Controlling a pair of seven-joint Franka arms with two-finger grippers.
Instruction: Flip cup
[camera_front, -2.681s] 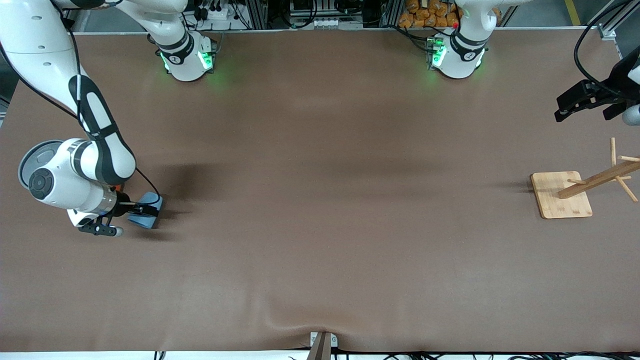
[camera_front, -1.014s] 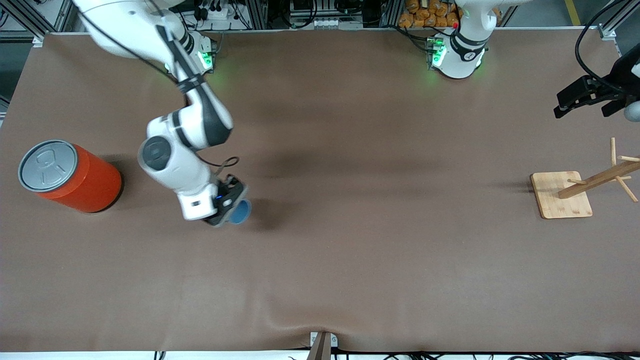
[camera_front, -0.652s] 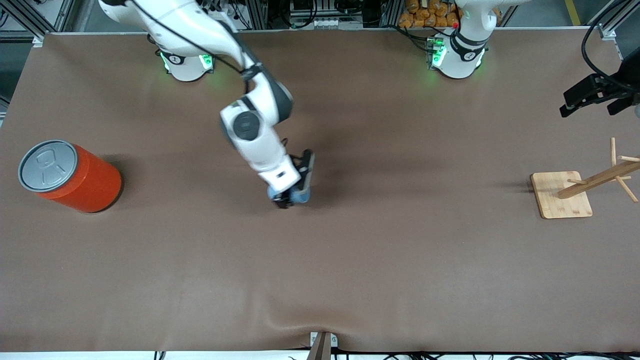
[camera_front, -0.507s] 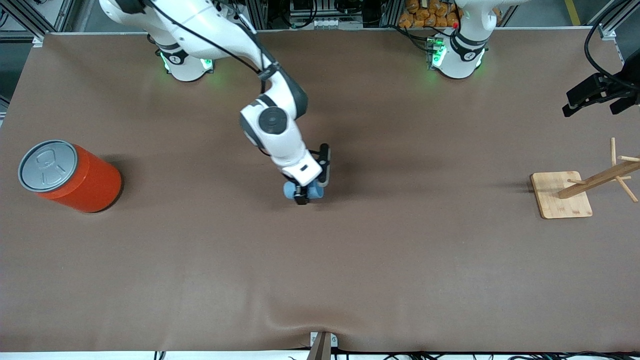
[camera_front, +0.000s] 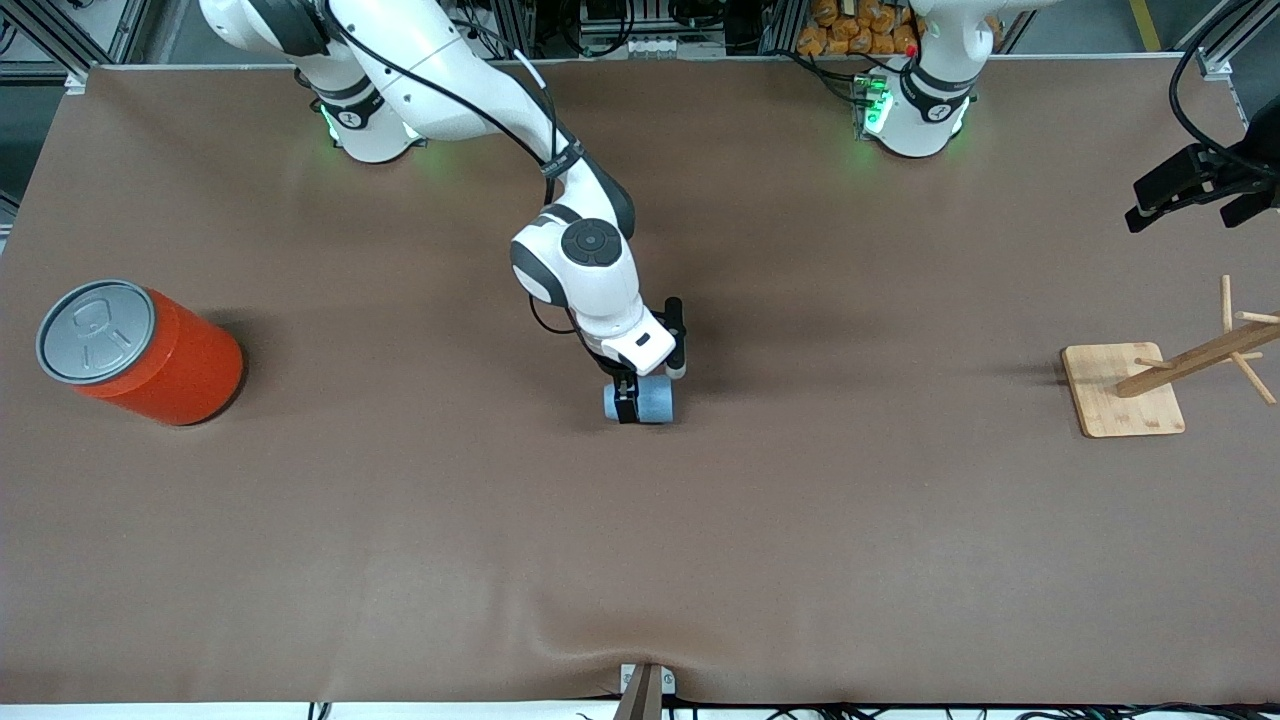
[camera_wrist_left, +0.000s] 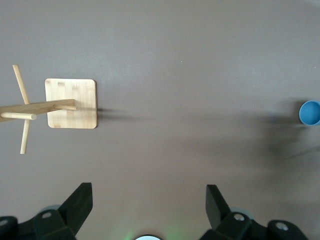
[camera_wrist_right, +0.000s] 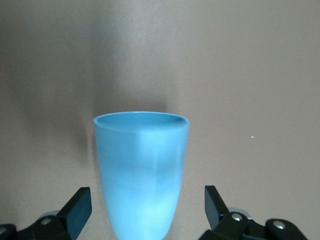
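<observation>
The small light-blue cup (camera_front: 655, 403) lies on its side on the brown table, near the middle, its mouth toward the left arm's end. My right gripper (camera_front: 632, 392) is right over it, open, one black finger across the cup's side. In the right wrist view the cup (camera_wrist_right: 142, 165) sits between the spread fingers (camera_wrist_right: 80, 207) with a gap on each side. My left gripper (camera_front: 1190, 205) waits open and empty in the air at the left arm's end. The left wrist view (camera_wrist_left: 148, 200) shows the cup (camera_wrist_left: 310, 112) far off.
A large orange can with a grey lid (camera_front: 150, 355) stands at the right arm's end. A wooden peg rack on a square base (camera_front: 1125, 390) stands at the left arm's end, under my left gripper, and shows in the left wrist view (camera_wrist_left: 70, 103).
My right arm carried the cup from beside the orange can to the table's middle, turning it on the way. The left gripper shifted slightly toward the table's end.
</observation>
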